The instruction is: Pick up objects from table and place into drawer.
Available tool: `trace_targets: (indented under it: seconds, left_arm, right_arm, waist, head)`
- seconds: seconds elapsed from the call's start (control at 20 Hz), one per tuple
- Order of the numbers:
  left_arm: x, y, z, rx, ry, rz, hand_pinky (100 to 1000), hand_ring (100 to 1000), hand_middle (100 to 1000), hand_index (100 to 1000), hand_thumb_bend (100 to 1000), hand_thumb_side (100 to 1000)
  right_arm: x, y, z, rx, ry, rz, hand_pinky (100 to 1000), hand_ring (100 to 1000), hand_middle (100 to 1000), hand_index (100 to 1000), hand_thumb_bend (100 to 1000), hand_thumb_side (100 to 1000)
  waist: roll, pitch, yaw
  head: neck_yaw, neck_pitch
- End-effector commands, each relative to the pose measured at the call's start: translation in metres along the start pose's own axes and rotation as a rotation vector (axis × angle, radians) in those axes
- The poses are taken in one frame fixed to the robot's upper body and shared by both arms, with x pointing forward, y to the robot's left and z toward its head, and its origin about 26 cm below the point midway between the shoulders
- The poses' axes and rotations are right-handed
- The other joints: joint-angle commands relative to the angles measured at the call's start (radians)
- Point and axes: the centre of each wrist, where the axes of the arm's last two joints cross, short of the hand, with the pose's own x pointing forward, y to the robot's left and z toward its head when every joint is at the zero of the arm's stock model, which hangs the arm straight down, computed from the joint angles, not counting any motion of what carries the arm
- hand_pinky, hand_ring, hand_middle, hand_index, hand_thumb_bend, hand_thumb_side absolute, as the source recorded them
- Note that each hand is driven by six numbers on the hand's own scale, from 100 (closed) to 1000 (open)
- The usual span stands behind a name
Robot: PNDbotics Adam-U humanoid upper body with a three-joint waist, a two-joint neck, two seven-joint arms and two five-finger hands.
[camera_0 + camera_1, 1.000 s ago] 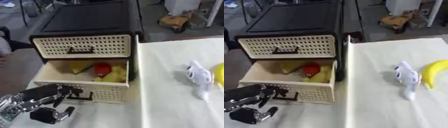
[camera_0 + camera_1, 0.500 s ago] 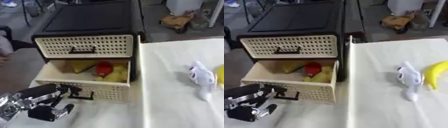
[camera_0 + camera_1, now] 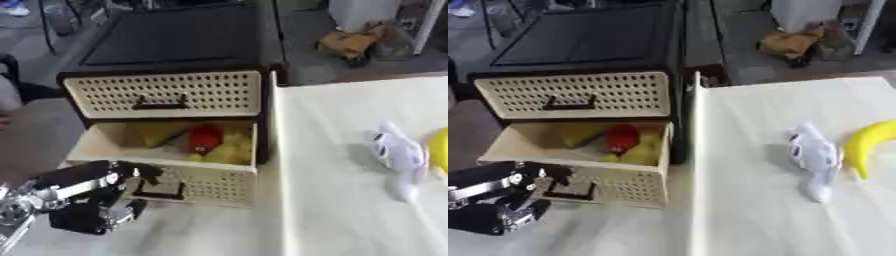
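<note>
Already the lower drawer [image 3: 166, 165] stands pulled out, just beyond and to the right of the left hand [image 3: 92, 200], and it holds several things: a red object [image 3: 205, 139] in the middle with yellow items [image 3: 229, 150] on either side of it. So part of the job looks done, judging by what lies inside. What remains sits well off to the right of the hand, on the pale table [image 3: 745, 210]: a white soft toy [image 3: 814, 155] lying on its side, and just beyond it a banana [image 3: 868, 145] at the far right edge.

The left hand hangs low in front of the drawer's perforated face, close to its dark handle [image 3: 157, 190]. Its fingers are curled in, and they seem to hold nothing; whether they touch the handle is not clear. The right hand shows in neither view.

The toy is pale and floppy, stretched lengthwise with a narrow tail end pointing toward the robot; it will likely sag when lifted. The banana is bright yellow and curved, only partly in view. The upper drawer [image 3: 164, 94], farther from the hand, is closed.
</note>
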Motion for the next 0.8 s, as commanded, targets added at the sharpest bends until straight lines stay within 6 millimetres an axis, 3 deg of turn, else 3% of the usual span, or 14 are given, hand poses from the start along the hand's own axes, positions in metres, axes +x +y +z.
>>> trace_targets:
  seconds: [0.05,0.4,0.8]
  left_arm:
    - [-0.0034,0.013,0.0082,0.034,0.032,-0.062,149,277,859,1000,100,760]
    - [-0.0067,0.0167,0.0092,0.128,0.017,-0.088,158,279,858,1000,100,719]
    - [-0.0095,0.0187,0.009,0.188,0.016,-0.1,150,274,850,1000,100,749]
  right_arm:
    - [0.0087,0.0008,-0.0074,0.019,-0.028,0.016,742,859,594,689,341,974]
    - [0.0083,0.0014,-0.0077,0.027,-0.025,0.014,743,860,594,689,347,972]
    - [0.0083,0.0015,-0.008,0.033,-0.026,0.013,744,861,593,689,354,973]
  waist:
    - [0.0,-0.016,-0.001]
    - [0.002,-0.011,-0.007]
    - [0.003,-0.004,-0.017]
  head:
    - [0.002,-0.017]
    - [0.004,-0.022]
    - [0.008,-0.024]
